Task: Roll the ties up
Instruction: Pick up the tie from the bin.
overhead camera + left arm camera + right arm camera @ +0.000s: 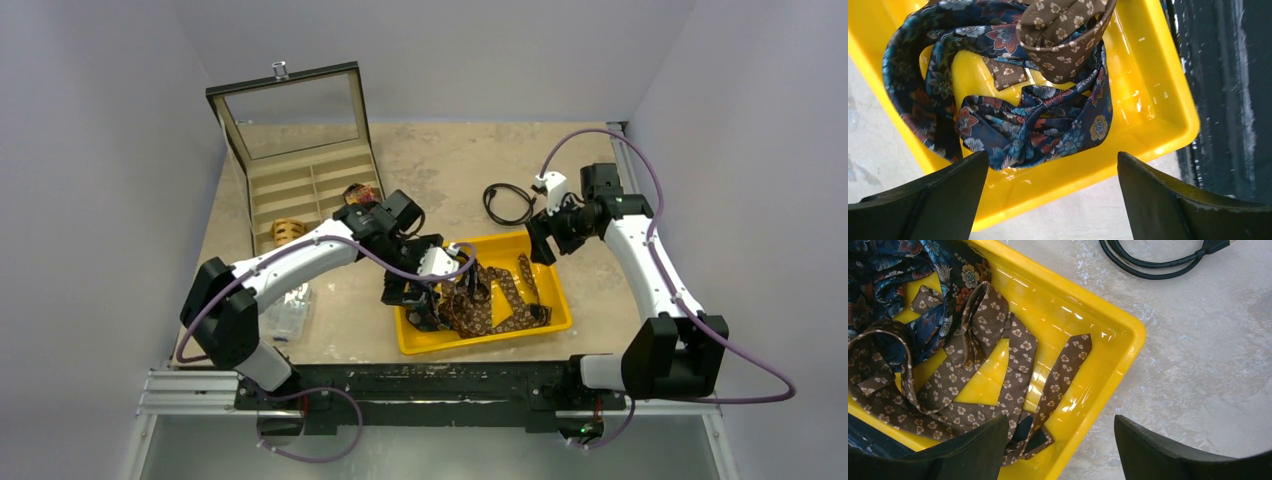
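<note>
Over the tray (1148, 105), both jaws hang wide open and empty; I'd pinch the navy tie (1048, 130) by a free end first, since it's tangled with the brown tie (1020, 347) in there.

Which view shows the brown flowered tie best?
The right wrist view: the brown tie lies spread in loops, its narrow end visible. The left wrist view shows only a folded piece; the top view shows it small and coarse.
</note>
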